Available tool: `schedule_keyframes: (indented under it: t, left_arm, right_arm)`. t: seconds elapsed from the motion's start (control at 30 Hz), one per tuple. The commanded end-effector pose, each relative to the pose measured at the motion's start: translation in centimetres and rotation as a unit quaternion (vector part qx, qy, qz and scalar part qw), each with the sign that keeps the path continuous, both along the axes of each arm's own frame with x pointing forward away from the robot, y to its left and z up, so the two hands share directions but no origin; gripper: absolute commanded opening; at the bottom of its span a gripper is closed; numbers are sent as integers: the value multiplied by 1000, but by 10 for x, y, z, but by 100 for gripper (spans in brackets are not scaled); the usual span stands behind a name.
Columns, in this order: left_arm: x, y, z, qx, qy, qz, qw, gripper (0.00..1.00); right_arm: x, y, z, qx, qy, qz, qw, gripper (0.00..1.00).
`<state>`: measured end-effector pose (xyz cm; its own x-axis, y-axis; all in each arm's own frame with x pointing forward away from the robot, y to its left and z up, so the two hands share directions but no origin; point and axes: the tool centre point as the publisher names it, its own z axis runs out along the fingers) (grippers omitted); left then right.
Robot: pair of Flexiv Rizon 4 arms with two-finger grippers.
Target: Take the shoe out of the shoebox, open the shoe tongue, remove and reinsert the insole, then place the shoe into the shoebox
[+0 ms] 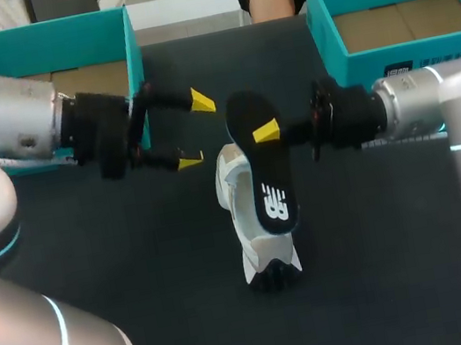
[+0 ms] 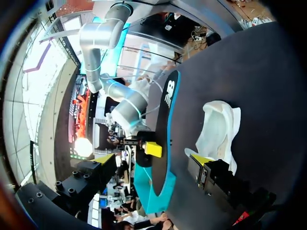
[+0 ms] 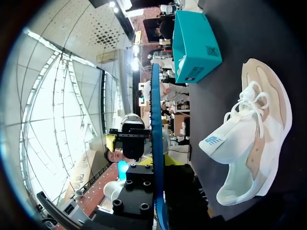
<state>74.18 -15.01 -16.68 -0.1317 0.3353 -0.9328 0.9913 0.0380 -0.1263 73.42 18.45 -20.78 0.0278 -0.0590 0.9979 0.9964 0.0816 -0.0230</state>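
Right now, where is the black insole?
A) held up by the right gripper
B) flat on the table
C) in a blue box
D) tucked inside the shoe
A: the right gripper is shut on the insole and holds it roughly level in the air, while the shoe lies on the table.
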Motion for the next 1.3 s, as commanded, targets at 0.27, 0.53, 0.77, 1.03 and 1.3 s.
schedule_keyframes:
  t: [0.27, 0.53, 0.77, 1.03, 1.3]
  left_arm:
    - [3, -2, -20, -134, -49, 39, 989, 100]
    - [7, -14, -25, -156, -76, 42, 984, 100]
    - [11, -22, -26, -158, -75, 41, 984, 63]
    - [17, -26, -28, -148, -77, 53, 985, 36]
    - [24, -38, -32, -150, -78, 62, 984, 22]
  right_arm:
    - [-11, 15, -1, 6, 2, -21, 1000, 0]
    - [-13, 31, -1, 9, -4, -30, 999, 0]
    - [-13, 36, 7, 5, -12, -29, 1000, 0]
    - [-12, 36, 7, 6, -14, -26, 1000, 0]
    - [-11, 38, 5, 8, -16, -22, 1000, 0]
